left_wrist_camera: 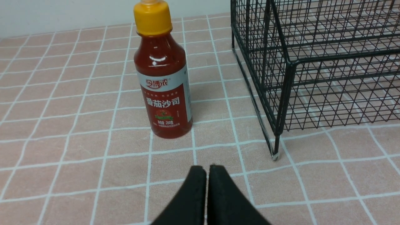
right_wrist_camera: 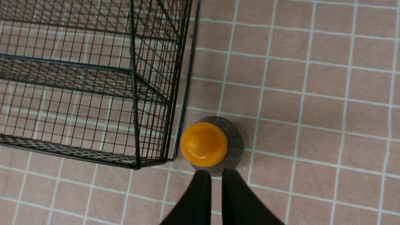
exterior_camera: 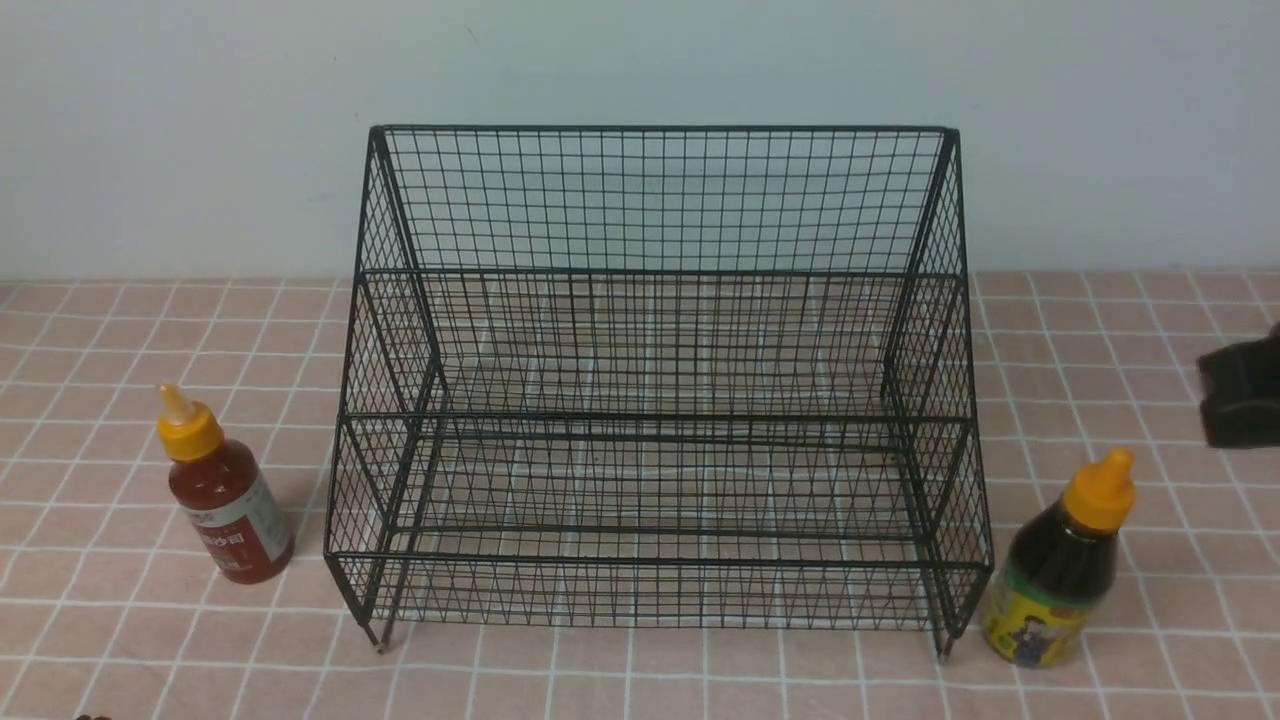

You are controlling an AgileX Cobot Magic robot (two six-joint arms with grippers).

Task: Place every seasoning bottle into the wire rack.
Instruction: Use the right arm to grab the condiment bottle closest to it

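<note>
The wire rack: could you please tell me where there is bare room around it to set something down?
Bare tabletop lies between the red bottle and the rack, and beyond the dark bottle, away from the rack. It's crowded between dark bottle and rack.

Wire rack [exterior_camera: 660, 418] between two seasoning bottles [exterior_camera: 232, 510]

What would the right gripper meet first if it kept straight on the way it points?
Probably the orange-capped dark sauce bottle, just ahead of the right gripper, though depth is unclear.
</note>
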